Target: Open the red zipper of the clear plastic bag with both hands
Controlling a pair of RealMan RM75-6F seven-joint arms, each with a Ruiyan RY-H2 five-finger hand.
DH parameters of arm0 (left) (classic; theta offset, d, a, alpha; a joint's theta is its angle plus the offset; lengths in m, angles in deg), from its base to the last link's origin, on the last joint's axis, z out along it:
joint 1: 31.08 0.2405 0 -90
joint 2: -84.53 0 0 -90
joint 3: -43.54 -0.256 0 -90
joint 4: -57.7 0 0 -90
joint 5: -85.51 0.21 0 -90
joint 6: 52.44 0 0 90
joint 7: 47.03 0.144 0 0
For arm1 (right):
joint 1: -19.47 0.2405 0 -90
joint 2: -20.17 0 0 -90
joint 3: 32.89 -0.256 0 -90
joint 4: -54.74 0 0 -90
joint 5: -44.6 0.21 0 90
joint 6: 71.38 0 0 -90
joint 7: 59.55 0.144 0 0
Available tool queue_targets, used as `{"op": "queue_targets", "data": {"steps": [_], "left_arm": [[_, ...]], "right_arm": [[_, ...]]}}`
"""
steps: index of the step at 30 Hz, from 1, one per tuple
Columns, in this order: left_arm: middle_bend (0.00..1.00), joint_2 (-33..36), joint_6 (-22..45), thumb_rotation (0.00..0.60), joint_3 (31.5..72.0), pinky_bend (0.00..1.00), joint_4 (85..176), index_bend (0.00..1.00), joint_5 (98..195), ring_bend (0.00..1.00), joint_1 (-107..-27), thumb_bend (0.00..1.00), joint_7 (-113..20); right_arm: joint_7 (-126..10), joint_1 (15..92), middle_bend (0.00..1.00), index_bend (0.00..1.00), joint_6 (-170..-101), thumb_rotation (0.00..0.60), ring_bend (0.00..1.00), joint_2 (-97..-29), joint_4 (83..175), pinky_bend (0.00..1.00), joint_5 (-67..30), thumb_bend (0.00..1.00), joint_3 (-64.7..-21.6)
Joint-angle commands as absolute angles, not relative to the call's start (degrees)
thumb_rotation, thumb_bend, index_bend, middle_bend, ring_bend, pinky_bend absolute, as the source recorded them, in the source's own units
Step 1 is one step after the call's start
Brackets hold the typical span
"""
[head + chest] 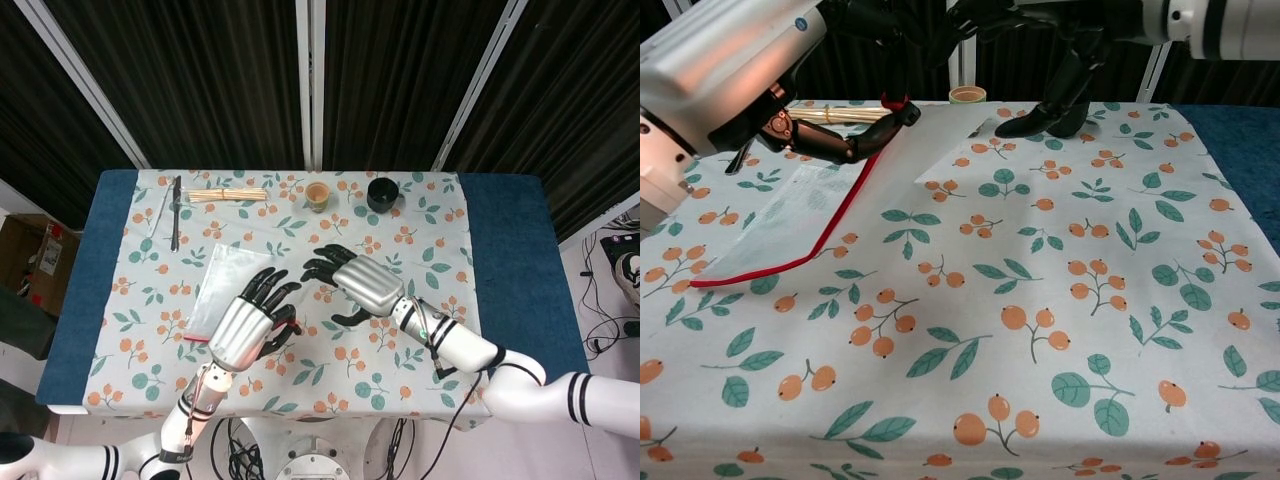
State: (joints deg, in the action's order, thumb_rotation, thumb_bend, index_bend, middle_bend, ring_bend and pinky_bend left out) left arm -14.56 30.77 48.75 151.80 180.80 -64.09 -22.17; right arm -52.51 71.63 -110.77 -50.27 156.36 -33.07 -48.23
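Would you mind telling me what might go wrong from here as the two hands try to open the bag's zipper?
The left hand pinches only one end of the red zipper, lifting that corner of the clear plastic bag; the thin strip could slip free. The right hand hovers open beside it, holding nothing; a misjudged grab may crumple the film instead. A sweep of that arm might also topple the small patterned cup or black cup behind.

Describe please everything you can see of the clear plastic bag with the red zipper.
The clear plastic bag is thin, see-through film with a red zipper running along one edge. The left hand pinches the zipper end and holds that corner lifted, so the zipper slopes down to the floral tablecloth, where the far end still lies. The right hand hovers close by with fingers spread, not touching it.
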Motion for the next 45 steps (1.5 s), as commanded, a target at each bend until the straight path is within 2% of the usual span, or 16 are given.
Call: {"op": "queue_targets", "data": {"steps": [1,18,27,32,35,45], "left_arm": [[0.27,-14.58,30.82,0.600,49.07,0.17,151.78,0.66,180.94,0.15,-63.86,0.36,-22.20],[0.27,-15.20,30.26,0.600,51.02,0.17,151.33,0.66,180.63,0.15,-63.08,0.36,-23.05],[0.27,-15.74,30.24,0.600,51.81,0.17,151.21,0.66,180.25,0.15,-62.74,0.36,-23.76],[0.27,-15.71,30.63,0.600,52.24,0.17,151.12,0.66,180.02,0.15,-62.37,0.36,-24.61],[0.27,-15.66,31.27,0.600,52.63,0.17,151.03,0.66,179.84,0.15,-61.98,0.36,-25.34],[0.27,-16.16,33.01,0.600,53.45,0.17,150.08,0.66,179.02,0.15,-60.70,0.35,-27.41]], "right_arm": [[-50.98,72.88,0.15,0.26,-109.90,0.600,0.00,-52.63,154.76,0.00,-31.86,0.18,-48.58],[-44.07,74.08,0.21,0.43,-111.93,0.600,0.02,-56.38,151.47,0.01,-33.04,0.22,-48.19],[-44.48,74.64,0.32,0.66,-114.52,0.600,0.11,-60.11,149.19,0.07,-30.76,0.34,-49.07],[-45.50,74.99,0.36,0.75,-114.81,0.600,0.15,-60.52,149.21,0.09,-28.18,0.39,-49.91],[-46.57,75.29,0.37,0.76,-114.73,0.600,0.16,-59.85,149.66,0.10,-26.51,0.43,-50.57],[-49.50,75.88,0.40,0.79,-114.96,0.600,0.17,-57.56,152.07,0.10,-20.97,0.46,-52.35]]}}
